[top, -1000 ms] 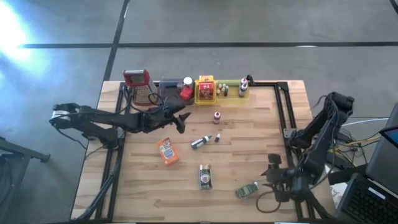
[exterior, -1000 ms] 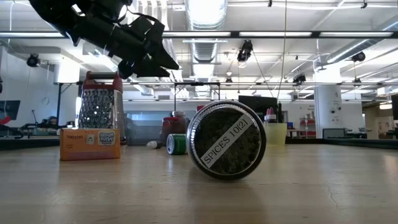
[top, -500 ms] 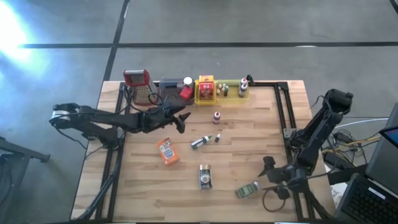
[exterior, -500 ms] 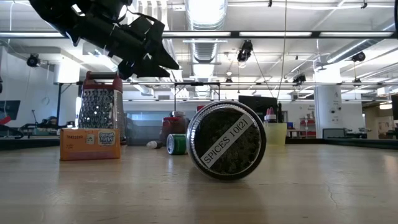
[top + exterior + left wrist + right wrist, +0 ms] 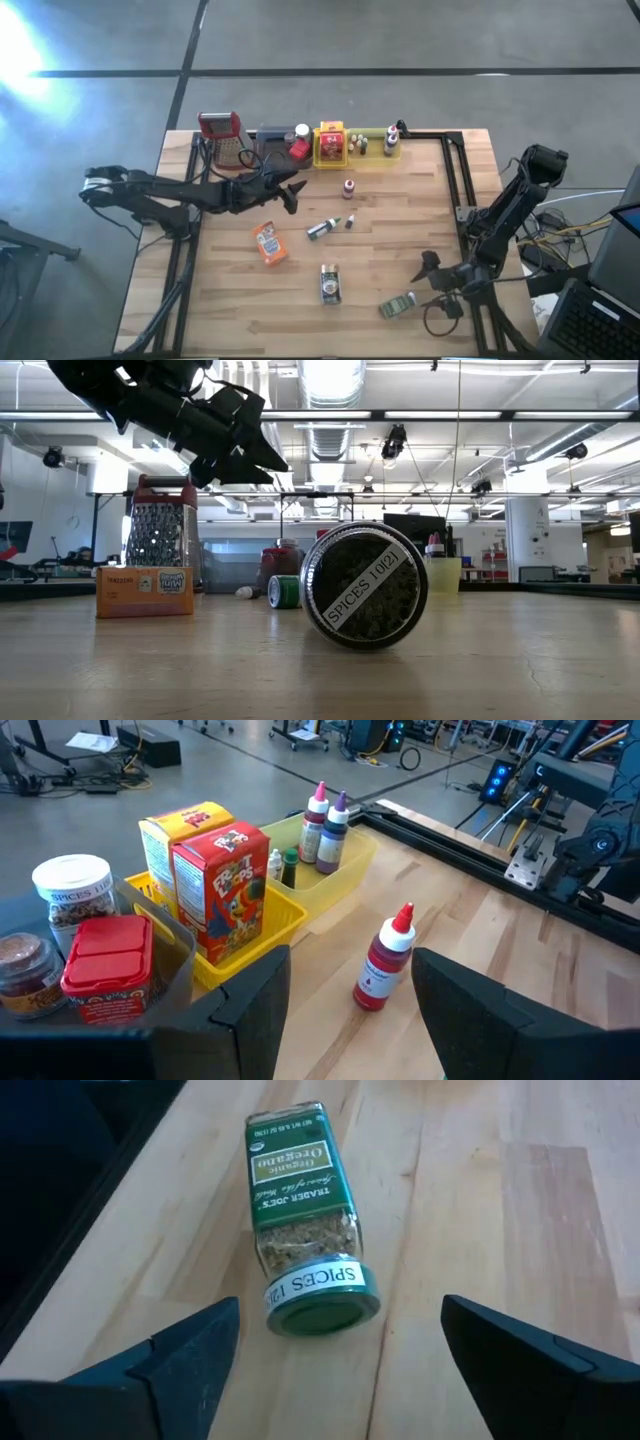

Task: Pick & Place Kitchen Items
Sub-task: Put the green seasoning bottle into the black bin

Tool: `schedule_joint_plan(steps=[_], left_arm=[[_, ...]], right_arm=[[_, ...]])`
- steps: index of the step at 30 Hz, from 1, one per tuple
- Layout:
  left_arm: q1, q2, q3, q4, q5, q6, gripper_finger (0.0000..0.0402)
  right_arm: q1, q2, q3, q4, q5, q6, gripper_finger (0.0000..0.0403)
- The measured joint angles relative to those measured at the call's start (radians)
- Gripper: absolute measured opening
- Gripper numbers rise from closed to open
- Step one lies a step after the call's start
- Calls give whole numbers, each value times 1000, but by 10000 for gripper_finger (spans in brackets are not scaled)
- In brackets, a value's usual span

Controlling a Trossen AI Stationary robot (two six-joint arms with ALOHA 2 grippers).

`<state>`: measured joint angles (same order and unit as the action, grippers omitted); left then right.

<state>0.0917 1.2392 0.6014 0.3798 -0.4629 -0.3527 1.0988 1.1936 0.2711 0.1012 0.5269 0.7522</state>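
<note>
Several kitchen items are already set in the trays, six are left loose, and the right gripper is spread wide, empty, by the oregano jar.

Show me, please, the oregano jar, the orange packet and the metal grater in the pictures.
oregano jar [image 5: 305, 1215]: right wrist view, on its green label.
orange packet [image 5: 268, 243]: high view, on its middle.
metal grater [image 5: 158, 535]: low view, on its grating face.
</note>
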Motion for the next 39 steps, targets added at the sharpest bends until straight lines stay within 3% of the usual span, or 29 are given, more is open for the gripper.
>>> schedule_joint_plan(steps=[8, 22, 28, 36, 39], left_arm=[[0, 0, 0, -2, 0, 0, 216], [-1, 0, 0, -6, 0, -16, 216], [-1, 0, 0, -8, 0, -17, 216], [-1, 0, 0, -25, 0, -18, 216], [-1, 0, 0, -25, -1, -18, 216]], right_arm=[[1, 113, -17, 121, 32, -4, 353], [-1, 369, 85, 213, 63, -2, 315], [0, 408, 148, 155, 64, -3, 282], [-8, 374, 195, 36, 54, 2, 196], [-18, 354, 213, -14, 56, 4, 196]])
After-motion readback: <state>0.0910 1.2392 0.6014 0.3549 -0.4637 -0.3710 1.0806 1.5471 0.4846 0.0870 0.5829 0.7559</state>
